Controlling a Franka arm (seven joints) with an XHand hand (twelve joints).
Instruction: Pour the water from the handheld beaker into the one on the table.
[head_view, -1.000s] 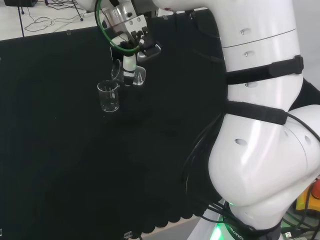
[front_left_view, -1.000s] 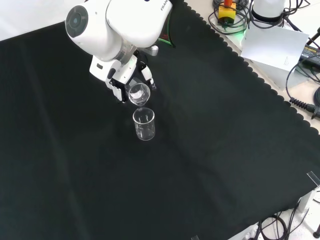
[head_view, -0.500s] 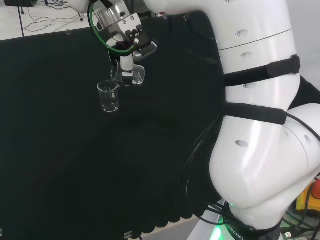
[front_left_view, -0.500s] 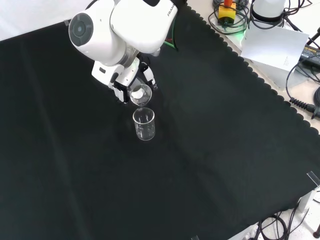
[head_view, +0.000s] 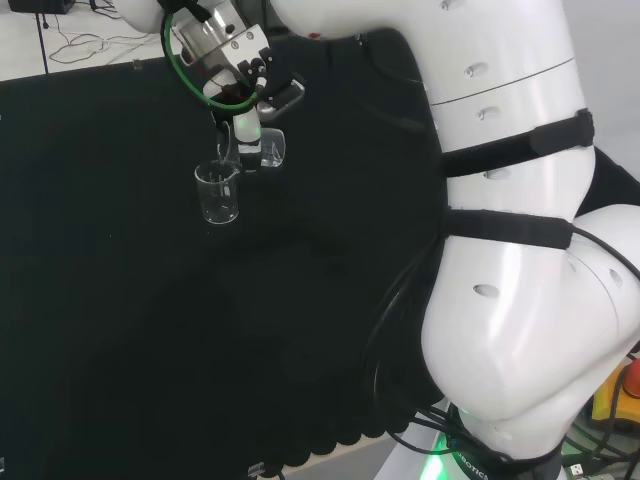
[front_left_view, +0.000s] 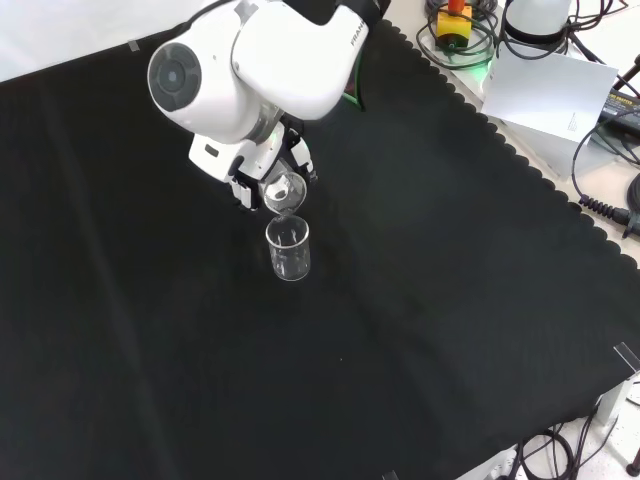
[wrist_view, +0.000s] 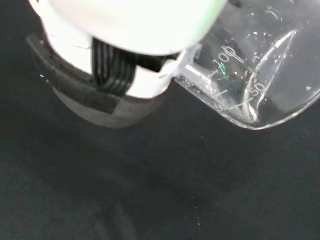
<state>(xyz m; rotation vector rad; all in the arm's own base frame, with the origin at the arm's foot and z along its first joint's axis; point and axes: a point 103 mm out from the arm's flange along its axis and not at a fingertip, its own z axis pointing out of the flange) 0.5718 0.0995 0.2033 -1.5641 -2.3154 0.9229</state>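
Held beaker (front_left_view: 284, 192) tipped further over table beaker (front_left_view: 288, 249)

Black cloth (front_left_view: 420, 300), white paper sheet (front_left_view: 545, 90), cables (front_left_view: 610, 150) beyond its scalloped edge.

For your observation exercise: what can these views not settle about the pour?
- Water level in the held beaker: wrist view, clear glass with droplets.
- Contents of the table beaker: front view, too small and transparent.
- The hand: head view, its grip partly hidden by the wrist.
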